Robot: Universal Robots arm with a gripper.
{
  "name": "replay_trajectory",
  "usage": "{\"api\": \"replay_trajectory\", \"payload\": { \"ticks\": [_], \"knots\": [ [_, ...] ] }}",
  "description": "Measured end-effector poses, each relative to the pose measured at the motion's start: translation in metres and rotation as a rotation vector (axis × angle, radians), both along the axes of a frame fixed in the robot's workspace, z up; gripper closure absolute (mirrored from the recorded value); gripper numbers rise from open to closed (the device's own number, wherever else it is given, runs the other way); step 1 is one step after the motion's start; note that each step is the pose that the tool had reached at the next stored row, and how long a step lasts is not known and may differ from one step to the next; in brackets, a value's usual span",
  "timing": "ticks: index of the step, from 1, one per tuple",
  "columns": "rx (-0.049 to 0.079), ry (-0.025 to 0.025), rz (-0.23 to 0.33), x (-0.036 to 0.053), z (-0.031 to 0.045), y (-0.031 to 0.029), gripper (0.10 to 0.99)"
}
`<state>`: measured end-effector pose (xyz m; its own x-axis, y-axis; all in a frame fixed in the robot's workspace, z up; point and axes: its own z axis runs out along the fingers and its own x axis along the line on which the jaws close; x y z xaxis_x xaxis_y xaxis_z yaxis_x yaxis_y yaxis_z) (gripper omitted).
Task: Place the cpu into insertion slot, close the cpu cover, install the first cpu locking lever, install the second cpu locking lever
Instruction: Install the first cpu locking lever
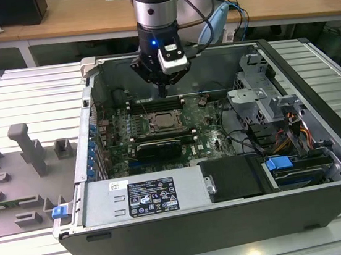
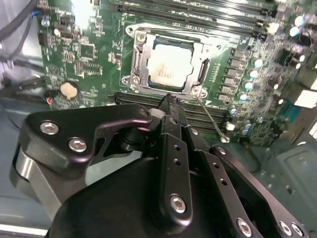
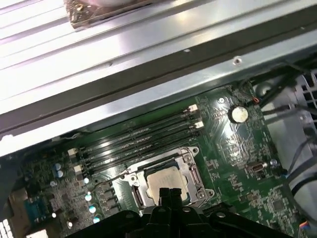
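Observation:
The cpu lies flat in the insertion slot on the green board, its pale silver top showing through the window of the cpu cover, which is folded down around it. In the first wrist view the cpu sits in the same frame. A thin metal locking lever sticks out at an angle from one corner of the socket, also seen as a thin rod. My gripper hangs just above the socket's edge, its black fingertips pressed together and holding nothing.
Long black memory slots run beside the socket, and a coin cell sits on the board. The open case's wall surrounds the board. A drive cage with cables is on the exterior view's right, and a grey fixture lies outside on its left.

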<state>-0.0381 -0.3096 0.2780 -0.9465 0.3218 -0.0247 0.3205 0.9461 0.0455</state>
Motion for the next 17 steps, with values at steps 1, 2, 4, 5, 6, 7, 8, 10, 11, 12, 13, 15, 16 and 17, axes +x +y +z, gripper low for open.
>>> {"api": "replay_trajectory", "payload": {
  "ticks": [1,2,4,5,6,7,8,10,11,12,13,15,16,17],
  "knots": [
    [0.000,0.0000,0.024,0.0000,0.0000,0.0000,0.980],
    [0.000,0.0000,0.060,0.0000,0.0000,0.0000,0.980],
    [0.000,0.0000,0.124,0.0000,-0.0001,0.0000,0.980],
    [0.000,0.0000,0.141,0.0000,-0.0001,0.0000,0.980],
    [0.000,0.0000,0.159,0.0000,-0.0001,0.0000,0.980],
    [0.000,-0.0001,0.196,0.0000,-0.0002,0.0000,0.980],
    [0.000,0.0000,0.235,0.0000,-0.0002,0.0000,0.980],
    [0.000,0.0000,0.302,-0.0002,-0.0007,0.0000,0.980],
    [0.000,-0.0001,0.312,-0.0006,-0.0011,0.0000,0.980],
    [0.000,0.0002,0.320,-0.0025,-0.0014,0.0000,0.980],
    [0.000,0.0000,0.323,-0.0046,-0.0017,0.0000,0.980],
    [0.000,-0.0001,0.331,-0.0162,-0.0020,0.0000,0.980],
    [0.000,-0.0001,0.332,-0.0205,-0.0021,0.0000,0.980],
    [0.000,-0.0001,0.333,-0.0225,-0.0022,0.0000,0.980]
  ]
}}
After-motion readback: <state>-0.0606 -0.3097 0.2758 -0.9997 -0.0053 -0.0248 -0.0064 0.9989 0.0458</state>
